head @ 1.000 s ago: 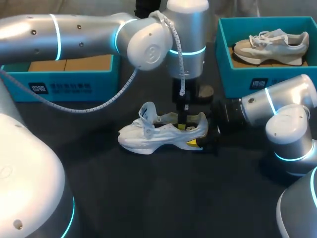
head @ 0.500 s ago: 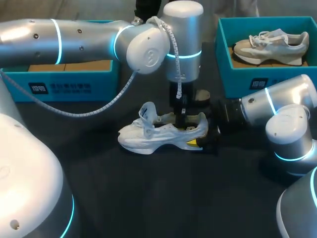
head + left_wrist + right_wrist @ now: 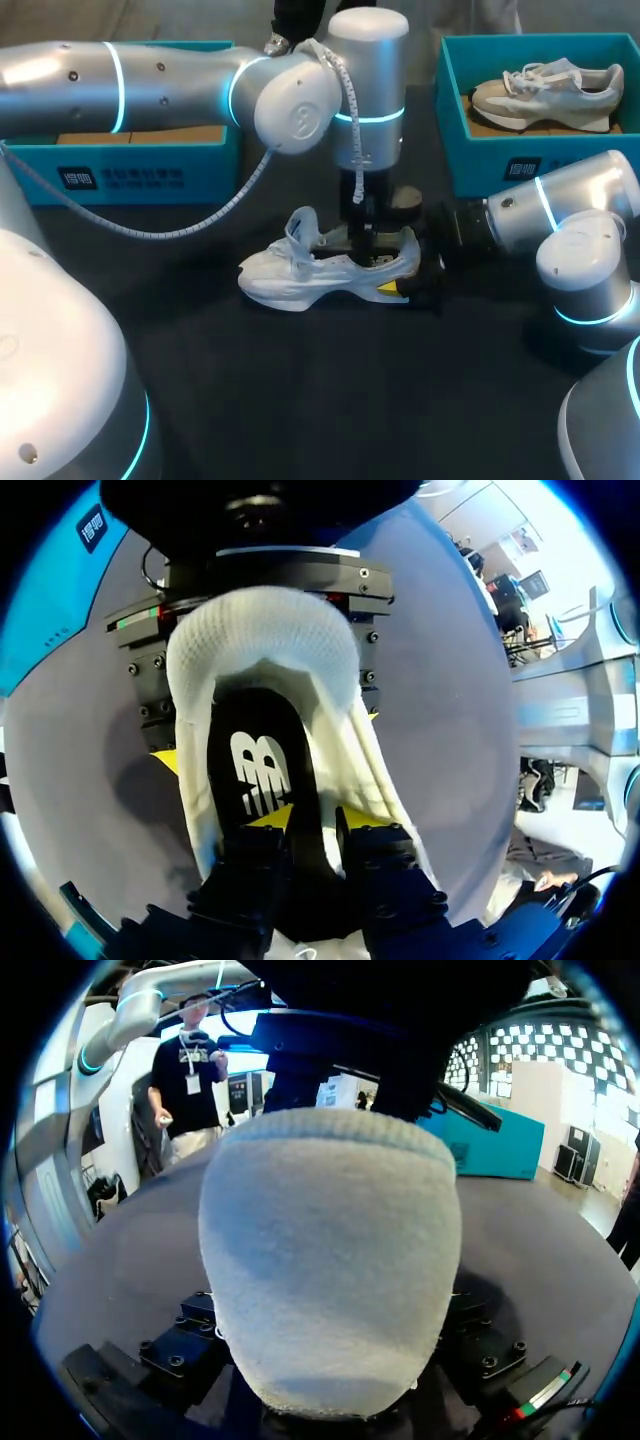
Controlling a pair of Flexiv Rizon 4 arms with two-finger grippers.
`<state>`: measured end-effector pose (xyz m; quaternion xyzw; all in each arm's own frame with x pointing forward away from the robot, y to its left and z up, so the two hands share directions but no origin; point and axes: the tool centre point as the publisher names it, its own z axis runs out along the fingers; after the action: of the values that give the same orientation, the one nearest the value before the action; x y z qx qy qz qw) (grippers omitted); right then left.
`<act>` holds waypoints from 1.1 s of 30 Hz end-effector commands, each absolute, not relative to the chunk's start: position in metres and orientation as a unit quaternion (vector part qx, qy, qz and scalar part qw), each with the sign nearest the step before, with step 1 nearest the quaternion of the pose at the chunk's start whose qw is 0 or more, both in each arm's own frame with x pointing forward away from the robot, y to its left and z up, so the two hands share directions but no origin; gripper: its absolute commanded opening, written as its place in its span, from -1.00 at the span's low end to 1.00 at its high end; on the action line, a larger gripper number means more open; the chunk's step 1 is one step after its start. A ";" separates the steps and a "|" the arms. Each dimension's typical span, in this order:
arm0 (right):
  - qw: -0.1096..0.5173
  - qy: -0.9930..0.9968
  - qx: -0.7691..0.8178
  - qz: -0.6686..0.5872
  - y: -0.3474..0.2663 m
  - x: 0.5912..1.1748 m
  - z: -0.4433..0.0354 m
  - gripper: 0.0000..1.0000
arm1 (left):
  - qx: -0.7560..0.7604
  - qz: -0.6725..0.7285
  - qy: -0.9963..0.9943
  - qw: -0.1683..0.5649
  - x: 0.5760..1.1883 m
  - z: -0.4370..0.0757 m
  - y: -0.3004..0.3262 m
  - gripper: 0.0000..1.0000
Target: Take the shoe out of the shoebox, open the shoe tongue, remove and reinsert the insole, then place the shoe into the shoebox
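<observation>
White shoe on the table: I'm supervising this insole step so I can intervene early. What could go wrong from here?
1. The left gripper reaches deep into the white mesh shoe, onto its black insole; a weak hold could let the insole slip or fold when lifted.
2. The right gripper clamps only the heel, so an upward pull might tip the shoe.
3. The raised tongue could snag.

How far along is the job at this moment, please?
Done: the white mesh sneaker is out on the black table, its tongue raised. In hand: the right gripper clamps its heel; the left gripper is inside at the black insole, which lies in the shoe. Left: the insole work, then into the teal cardboard shoebox.
</observation>
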<state>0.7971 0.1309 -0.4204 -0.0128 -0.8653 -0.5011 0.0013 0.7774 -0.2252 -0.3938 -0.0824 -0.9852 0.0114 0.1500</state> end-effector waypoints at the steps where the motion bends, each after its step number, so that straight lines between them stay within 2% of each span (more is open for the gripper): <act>1: 0.001 -0.866 -0.013 -0.500 0.134 0.798 -0.424 -1.00 | -0.079 0.007 -0.987 0.140 0.779 -0.405 -0.227 -0.35; 8: 0.001 -0.866 -0.013 -0.500 0.134 0.798 -0.424 -1.00 | -0.063 -0.001 -0.992 0.114 0.788 -0.420 -0.224 -0.31; 13: 0.001 -0.866 -0.013 -0.500 0.134 0.798 -0.424 -1.00 | -0.054 -0.010 -0.994 0.092 0.793 -0.428 -0.223 -0.44; 14: 0.001 -0.866 -0.013 -0.500 0.134 0.798 -0.424 -1.00 | -0.054 -0.010 -0.994 0.093 0.794 -0.429 -0.222 -0.49; 16: 0.001 -0.866 -0.013 -0.500 0.134 0.798 -0.424 -1.00 | -0.048 -0.010 -0.995 0.086 0.795 -0.430 -0.221 -0.78; 17: 0.001 -0.866 -0.013 -0.500 0.134 0.798 -0.424 -1.00 | -0.048 -0.010 -0.995 0.085 0.795 -0.430 -0.221 -1.00; 33: 0.001 -0.866 -0.013 -0.500 0.134 0.798 -0.424 -1.00 | -0.035 0.009 -0.998 0.060 0.803 -0.403 -0.210 -1.00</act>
<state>0.7985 0.1316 -0.4208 -0.0131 -0.8651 -0.5014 0.0014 0.7986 -0.2191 -0.4061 -0.0348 -0.9975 0.0049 0.0618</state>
